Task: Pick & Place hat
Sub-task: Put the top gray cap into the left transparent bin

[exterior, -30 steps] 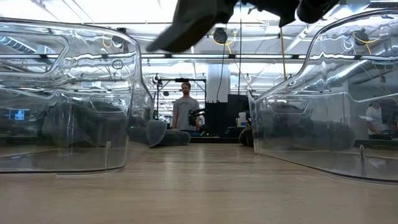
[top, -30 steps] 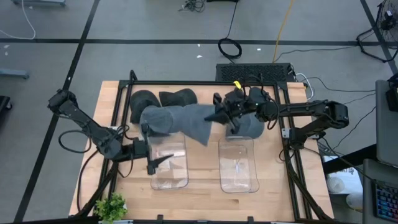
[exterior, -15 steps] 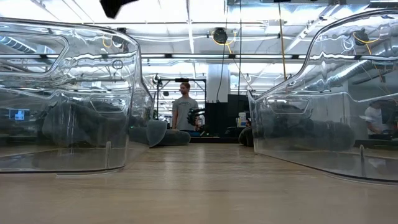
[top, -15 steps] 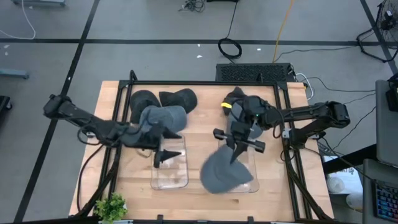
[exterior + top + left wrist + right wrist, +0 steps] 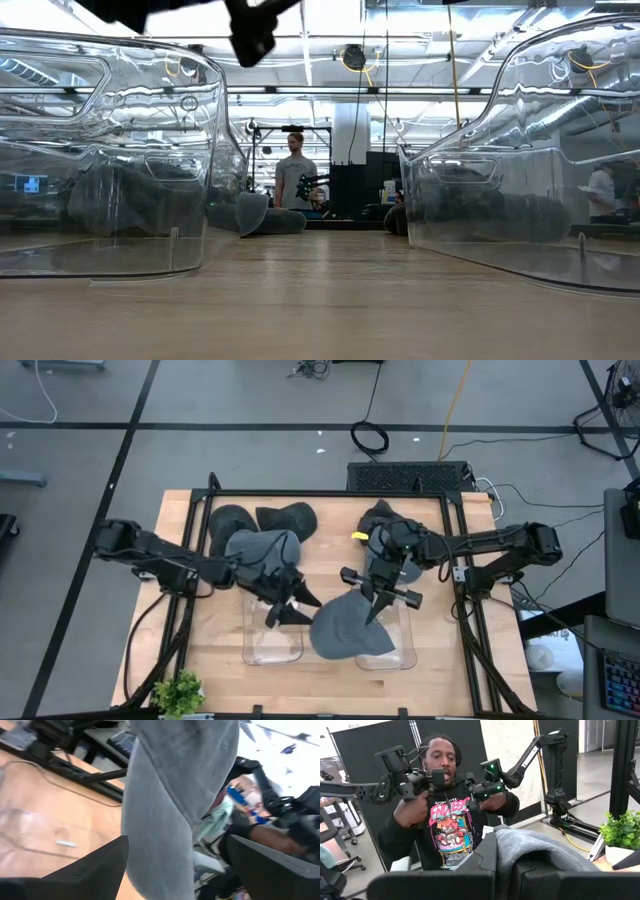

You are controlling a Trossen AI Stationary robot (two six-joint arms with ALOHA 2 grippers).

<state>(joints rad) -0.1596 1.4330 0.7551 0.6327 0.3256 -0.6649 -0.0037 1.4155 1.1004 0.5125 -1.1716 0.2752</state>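
A dark grey hat hangs from my right gripper, which is shut on it above the right clear bin. In the right wrist view its cloth drapes over the fingers. My left gripper is open above the left clear bin and points at this hat. In the left wrist view the hat stands between the spread fingers; I cannot tell whether they touch it. A lighter grey hat lies by the left bin's far end. My right gripper pinches the dark grey hat at its upper edge, with the fingers held level. The hat hangs below the fingers, lifted clear, over the right bin's left rim. The draped cloth hides the contact in the wrist view.
Two dark hats lie at the table's far left, and another sits under the right arm. A potted plant stands at the near left corner. A black frame borders the table. A person stands beyond it.
My right gripper carried the dark hat from the far middle of the table toward the near edge, over the right bin, and the hat swung down below it. My left arm swept right and down from beside the left bin, over it and toward the hanging hat.
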